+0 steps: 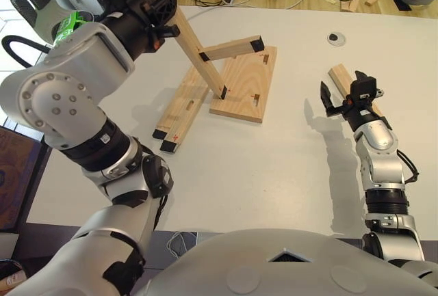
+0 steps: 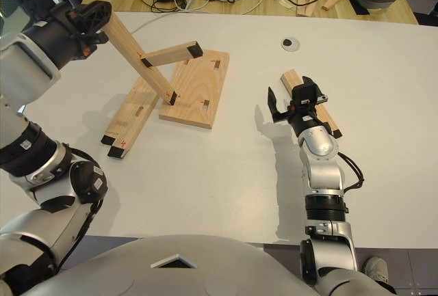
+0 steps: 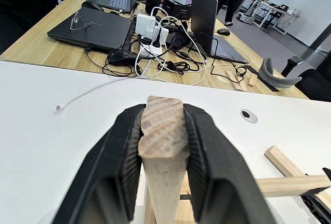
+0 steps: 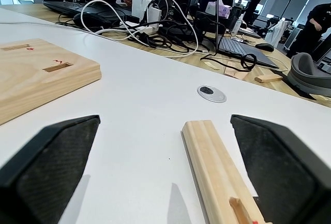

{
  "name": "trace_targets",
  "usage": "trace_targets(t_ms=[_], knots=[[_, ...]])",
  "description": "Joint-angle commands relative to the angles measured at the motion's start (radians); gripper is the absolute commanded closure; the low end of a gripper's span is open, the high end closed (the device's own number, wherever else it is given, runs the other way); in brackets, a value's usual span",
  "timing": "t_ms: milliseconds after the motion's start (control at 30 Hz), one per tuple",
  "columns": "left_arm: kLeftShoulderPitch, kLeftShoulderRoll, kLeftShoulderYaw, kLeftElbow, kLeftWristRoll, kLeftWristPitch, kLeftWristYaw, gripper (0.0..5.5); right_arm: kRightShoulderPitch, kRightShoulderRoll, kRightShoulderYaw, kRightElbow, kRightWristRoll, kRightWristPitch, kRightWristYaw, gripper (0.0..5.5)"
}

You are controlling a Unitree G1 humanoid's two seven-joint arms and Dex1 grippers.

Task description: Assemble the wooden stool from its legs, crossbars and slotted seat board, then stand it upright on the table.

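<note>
Left gripper (image 1: pixel 163 16): pinching the upper end of a tilted leg (image 1: pixel 202 60).
Leg: lower end on the seat board (image 1: pixel 246 87).
Seat board: flat on the worktop (image 1: pixel 274 166).
Right gripper (image 1: pixel 348 94): spread above a loose wooden piece (image 4: pixel 214 157).

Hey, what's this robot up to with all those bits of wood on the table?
It is putting together a small wooden stool. Its left gripper is shut on the top end of a leg, held tilted with its lower end at the seat board, which lies flat on the table. A crossbar sticks out from that leg. Two more wooden pieces lie beside the board. The right gripper is open over another loose piece, not gripping it.
</note>
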Motion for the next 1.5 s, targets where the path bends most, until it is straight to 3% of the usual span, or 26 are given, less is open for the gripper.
trace_targets(t_ms=[33,300,633,700,900,1200,1500], knots=[[0.144,0.074,-0.126,-0.048,0.045,-0.097,-0.087,4.47,0.014,-0.027,0.001,-0.002,-0.013,-0.009,0.017,0.82],[0.33,0.191,-0.328,-0.092,0.137,-0.236,-0.174,4.47,0.009,-0.069,-0.01,0.019,-0.015,-0.013,0.048,0.82],[0.143,0.329,-0.445,0.05,0.122,-0.244,-0.367,4.47,0.02,-0.038,0.01,0.026,-0.026,-0.022,0.031,0.82],[0.153,0.322,-0.443,0.057,0.122,-0.242,-0.369,4.47,0.021,-0.034,0.012,0.026,-0.028,-0.022,0.032,0.82],[0.09,0.119,-0.27,0.056,0.071,-0.324,-0.271,4.47,0.034,-0.022,0.019,0.015,-0.027,-0.019,0.021,0.82],[-0.014,0.039,-0.194,0.047,0.071,-0.459,-0.241,4.47,0.042,-0.011,0.028,0.037,-0.03,-0.028,0.018,0.82],[-0.004,0.073,-0.241,0.008,0.054,-0.392,-0.244,3.01,0.06,0.006,0.037,0.05,-0.035,-0.039,0.017,0.82]])
